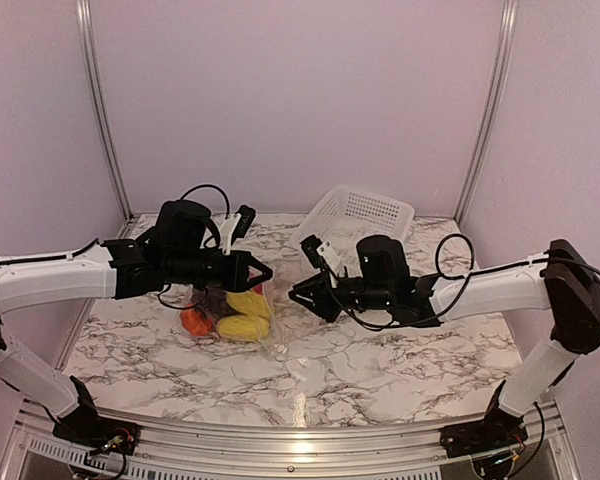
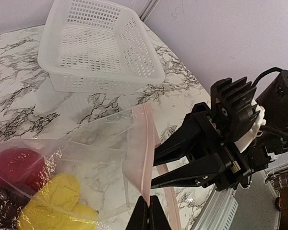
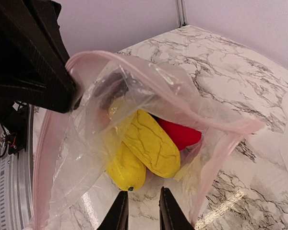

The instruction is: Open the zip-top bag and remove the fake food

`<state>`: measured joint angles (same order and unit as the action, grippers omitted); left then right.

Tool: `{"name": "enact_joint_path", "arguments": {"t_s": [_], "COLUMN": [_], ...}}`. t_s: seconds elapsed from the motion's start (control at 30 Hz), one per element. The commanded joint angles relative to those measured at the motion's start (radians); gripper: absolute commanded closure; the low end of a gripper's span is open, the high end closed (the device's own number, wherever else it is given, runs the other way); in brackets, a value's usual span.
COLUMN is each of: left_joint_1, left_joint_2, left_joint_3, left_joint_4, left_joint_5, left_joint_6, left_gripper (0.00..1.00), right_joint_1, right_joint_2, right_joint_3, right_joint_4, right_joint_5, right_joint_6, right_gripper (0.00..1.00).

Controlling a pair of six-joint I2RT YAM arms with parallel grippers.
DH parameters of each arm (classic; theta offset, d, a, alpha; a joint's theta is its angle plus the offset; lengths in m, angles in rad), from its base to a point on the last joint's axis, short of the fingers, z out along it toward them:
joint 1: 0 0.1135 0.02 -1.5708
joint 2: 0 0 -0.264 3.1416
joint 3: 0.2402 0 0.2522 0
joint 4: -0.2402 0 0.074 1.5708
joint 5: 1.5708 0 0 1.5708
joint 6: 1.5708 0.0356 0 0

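The clear zip-top bag [image 1: 270,325] lies at mid-table with its pink zip mouth held open towards the right. My left gripper [image 2: 148,213] is shut on the pink zip strip [image 2: 145,143] and lifts the upper lip; it shows in the top view [image 1: 263,270] and in the right wrist view [image 3: 33,67]. My right gripper [image 3: 140,211] is open and empty, just at the bag's mouth [image 1: 298,293]. Inside the bag lie two yellow fruits [image 3: 151,143] [image 3: 126,171], a red apple [image 3: 183,134], an orange piece [image 1: 194,321] and a dark purple piece [image 1: 216,300].
A white perforated basket [image 1: 362,214] stands empty at the back right, also in the left wrist view [image 2: 96,48]. The table is marble-patterned, with walls at the back and sides and a metal rail [image 1: 300,450] along the near edge.
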<state>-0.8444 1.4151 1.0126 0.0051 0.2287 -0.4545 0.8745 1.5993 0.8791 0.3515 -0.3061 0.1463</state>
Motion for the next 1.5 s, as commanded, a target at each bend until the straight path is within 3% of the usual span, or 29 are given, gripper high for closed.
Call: {"name": "enact_joint_path", "arguments": {"t_s": [0.0, 0.43, 0.77, 0.93, 1.33, 1.37, 1.47], "left_joint_1": [-0.004, 0.04, 0.044, 0.044, 0.044, 0.044, 0.043], "left_joint_2": [-0.037, -0.081, -0.076, -0.074, -0.038, -0.03, -0.023], "left_joint_3": [-0.002, -0.071, -0.092, -0.099, -0.109, -0.109, -0.108], "left_joint_4": [0.013, 0.038, 0.059, 0.065, 0.088, 0.09, 0.093], "left_joint_5": [0.021, 0.044, 0.076, 0.088, 0.083, 0.083, 0.082], "left_joint_6": [0.015, -0.026, -0.016, -0.013, -0.016, -0.016, -0.015], "left_gripper": [1.0, 1.0, 1.0, 1.0, 1.0, 1.0, 1.0], "right_joint_1": [0.027, 0.064, 0.064, 0.063, 0.062, 0.059, 0.051], "right_joint_2": [0.063, 0.317, 0.456, 0.505, 0.583, 0.591, 0.589], "right_joint_3": [-0.021, 0.105, 0.2, 0.212, 0.24, 0.241, 0.229], "right_joint_4": [0.182, 0.316, 0.347, 0.374, 0.356, 0.352, 0.361], "right_joint_5": [-0.013, -0.012, -0.018, -0.002, 0.064, 0.085, 0.092], "right_joint_6": [-0.155, -0.419, -0.421, -0.416, -0.426, -0.43, -0.424], "right_gripper": [0.77, 0.66, 0.52, 0.4, 0.35, 0.22, 0.21]}}
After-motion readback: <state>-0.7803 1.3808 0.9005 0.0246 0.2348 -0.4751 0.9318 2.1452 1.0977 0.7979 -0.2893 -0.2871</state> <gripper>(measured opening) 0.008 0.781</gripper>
